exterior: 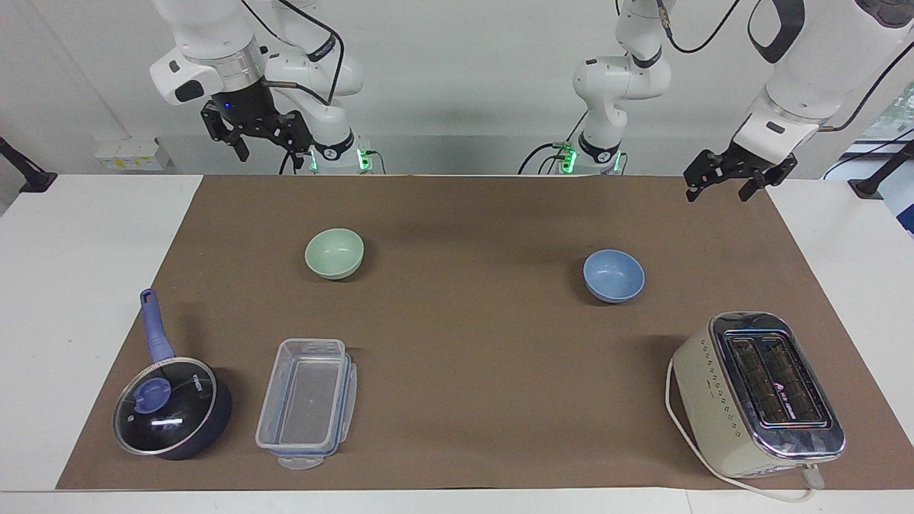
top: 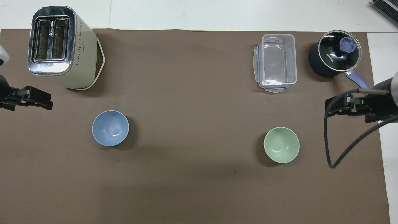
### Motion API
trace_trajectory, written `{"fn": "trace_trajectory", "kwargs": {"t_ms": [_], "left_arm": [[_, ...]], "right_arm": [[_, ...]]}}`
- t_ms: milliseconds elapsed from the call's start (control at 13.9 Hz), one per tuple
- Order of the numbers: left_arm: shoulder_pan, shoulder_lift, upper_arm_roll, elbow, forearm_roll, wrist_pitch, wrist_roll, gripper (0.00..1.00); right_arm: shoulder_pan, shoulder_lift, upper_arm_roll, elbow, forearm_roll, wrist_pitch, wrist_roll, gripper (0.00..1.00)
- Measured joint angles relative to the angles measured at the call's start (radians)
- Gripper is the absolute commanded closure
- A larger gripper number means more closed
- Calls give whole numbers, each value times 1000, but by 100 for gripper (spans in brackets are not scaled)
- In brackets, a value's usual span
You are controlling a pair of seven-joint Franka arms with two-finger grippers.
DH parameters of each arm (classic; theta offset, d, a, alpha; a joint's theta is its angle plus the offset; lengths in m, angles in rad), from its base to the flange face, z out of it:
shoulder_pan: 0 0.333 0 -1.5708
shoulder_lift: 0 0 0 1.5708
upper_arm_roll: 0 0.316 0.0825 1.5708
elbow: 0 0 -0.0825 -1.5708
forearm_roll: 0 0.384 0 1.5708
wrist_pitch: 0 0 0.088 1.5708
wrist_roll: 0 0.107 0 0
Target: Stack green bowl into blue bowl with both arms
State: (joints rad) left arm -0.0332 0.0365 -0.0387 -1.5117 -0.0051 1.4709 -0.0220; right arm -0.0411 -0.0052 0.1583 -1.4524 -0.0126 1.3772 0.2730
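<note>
Now sitting upright on the table (exterior: 457, 214), toward the right arm's end from the blue bowl (exterior: 613, 275): green bowl (exterior: 334, 253), well apart. Hanging raised over the table's right and left ends, right pincer (exterior: 261, 140) and left pincer (exterior: 734, 178), both spread wide and gripping nothing, both waiting.
</note>
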Motion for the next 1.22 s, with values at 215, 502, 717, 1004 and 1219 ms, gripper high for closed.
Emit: {"fn": "trace_trajectory", "kwargs": {"t_ms": [215,502,717,1004,1219], "left_arm": [[0,0,0,-1,0,-2,0,0],[0,0,0,-5,0,-2,-1,0],[0,-7,-1,-33,0,11,-1,0],[-2,-40,-10,-130,0,71,-1,0],[-5,-57,-19,-204,0,123,-2,0]], "right_arm": [[0,0,0,0,0,1,-3,0],[-7,0,0,0,0,1,-4,0],[-3,0,-2,0,0,1,-5,0],[3,0,-35,0,1,1,-63,0],[84,0,-108,0,1,1,-69,0]]}}
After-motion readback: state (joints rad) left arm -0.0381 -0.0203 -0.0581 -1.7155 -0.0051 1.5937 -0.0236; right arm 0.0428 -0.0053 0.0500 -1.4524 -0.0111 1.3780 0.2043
